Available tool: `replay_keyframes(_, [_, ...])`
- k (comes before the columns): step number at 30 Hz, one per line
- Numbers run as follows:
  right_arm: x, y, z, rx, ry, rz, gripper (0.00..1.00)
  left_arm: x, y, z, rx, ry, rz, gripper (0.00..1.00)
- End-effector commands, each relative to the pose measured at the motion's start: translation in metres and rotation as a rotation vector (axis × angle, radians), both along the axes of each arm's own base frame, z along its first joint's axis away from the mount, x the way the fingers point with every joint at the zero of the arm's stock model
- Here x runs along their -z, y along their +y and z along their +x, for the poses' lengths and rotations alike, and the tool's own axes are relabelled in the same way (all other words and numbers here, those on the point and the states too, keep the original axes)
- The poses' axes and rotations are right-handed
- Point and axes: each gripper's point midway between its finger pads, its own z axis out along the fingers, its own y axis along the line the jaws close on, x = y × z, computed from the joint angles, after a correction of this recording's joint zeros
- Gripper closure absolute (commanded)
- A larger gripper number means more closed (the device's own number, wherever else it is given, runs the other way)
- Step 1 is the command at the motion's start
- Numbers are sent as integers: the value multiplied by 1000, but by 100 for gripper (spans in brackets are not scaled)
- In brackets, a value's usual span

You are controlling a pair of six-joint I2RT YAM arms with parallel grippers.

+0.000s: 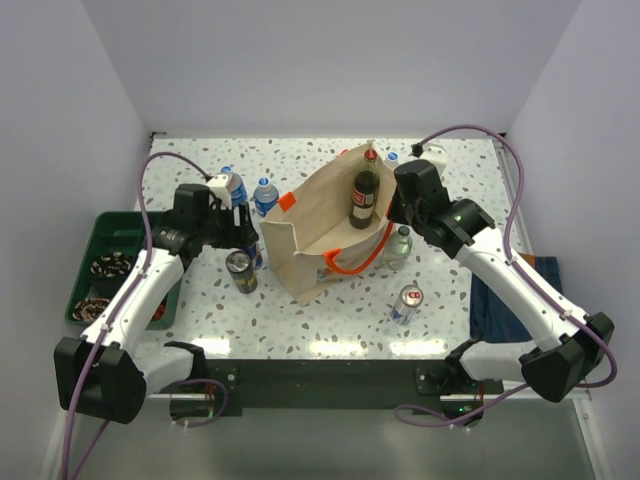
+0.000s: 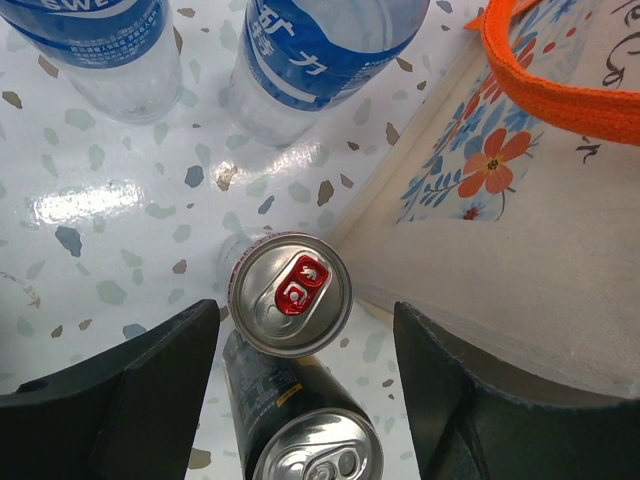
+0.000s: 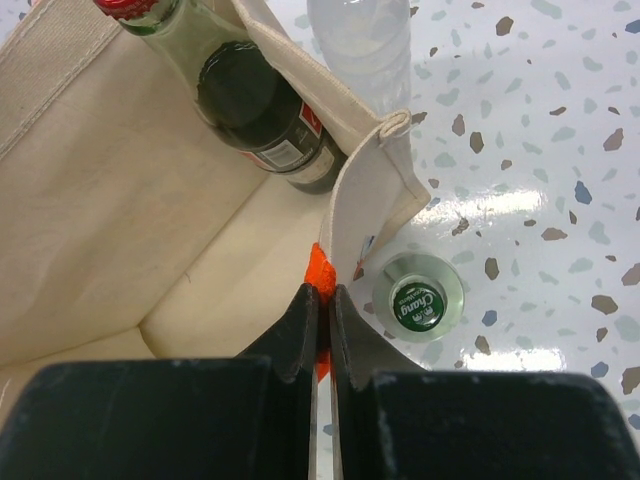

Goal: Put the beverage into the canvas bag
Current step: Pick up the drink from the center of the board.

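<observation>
My right pincer (image 3: 320,300) is pinching the rim of the canvas bag (image 3: 110,190), jaws nearly together, with a dark bottle (image 3: 265,115) standing inside by the far wall and bare floor nearer. My left pincer (image 2: 305,310) is hovering wide open over the red-tabbed can (image 2: 290,293), which is standing on the surface (image 2: 120,200) just beside the bag's outer wall.

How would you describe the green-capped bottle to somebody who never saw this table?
Find the canvas bag in the middle of the table. Just outside its right wall stands a clear bottle. Only this one has a green cap reading Chang; the dark bottle inside the bag has a red cap.
</observation>
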Motion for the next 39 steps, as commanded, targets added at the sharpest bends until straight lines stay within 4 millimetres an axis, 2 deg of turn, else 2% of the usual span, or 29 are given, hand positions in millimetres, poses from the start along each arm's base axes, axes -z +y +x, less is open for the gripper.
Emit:
replay_keyframes(1, [18,-6,-6,19,51,-43,100,-16,-4,4,42,-55,-10,24])
replay_keyframes(14, [18,-5,-4,23,47,-34,100,7,-1,6,27,8,50,24])
replay_keyframes(29, [18,-6,-4,30,39,-30,100,21,-4,10,29,28,87,26])
replay_keyframes(39, [17,-7,-6,32,34,-30,100,23,-4,15,24,31,114,38])
